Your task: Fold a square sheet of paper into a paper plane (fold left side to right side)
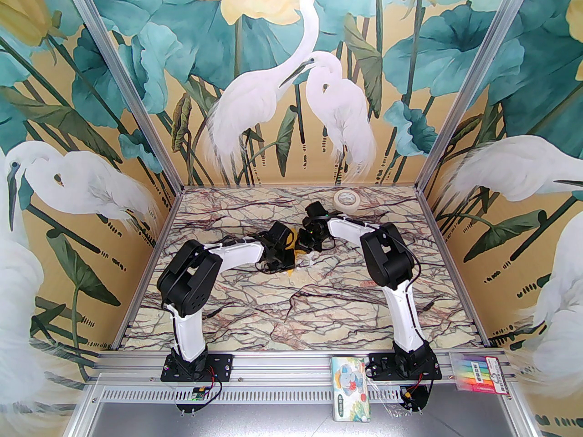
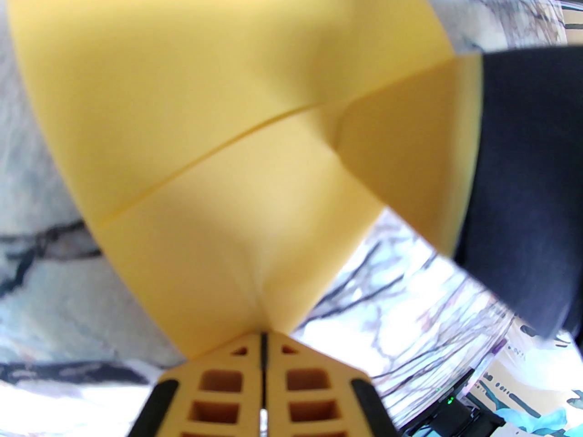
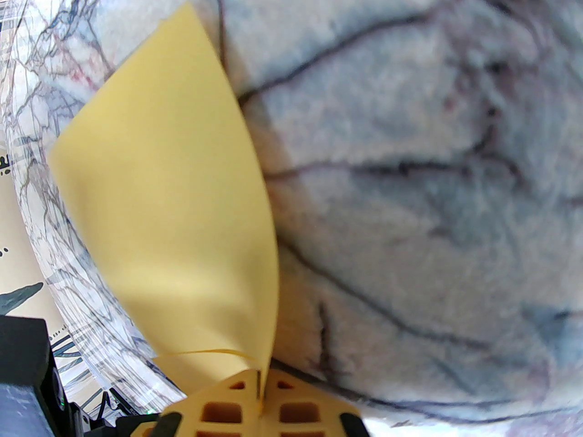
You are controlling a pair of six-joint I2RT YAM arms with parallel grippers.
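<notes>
The square sheet of paper (image 2: 218, 121) is bright yellow, bent and lifted off the marble table, with a crease running across it. My left gripper (image 2: 263, 335) is shut on its near edge. In the right wrist view the sheet (image 3: 168, 207) curves upward, and my right gripper (image 3: 260, 373) is shut on another edge of it. From above, both grippers meet mid-table, left gripper (image 1: 284, 262) beside right gripper (image 1: 309, 244), with small bits of yellow sheet (image 1: 300, 235) showing between them. The dark body of the right arm (image 2: 524, 175) sits just beyond the sheet.
A cream tape roll (image 1: 347, 198) lies at the back of the table (image 1: 273, 307). A tissue pack (image 1: 351, 387) and a pack of markers (image 1: 478, 373) rest on the front rail. Painted walls close in three sides.
</notes>
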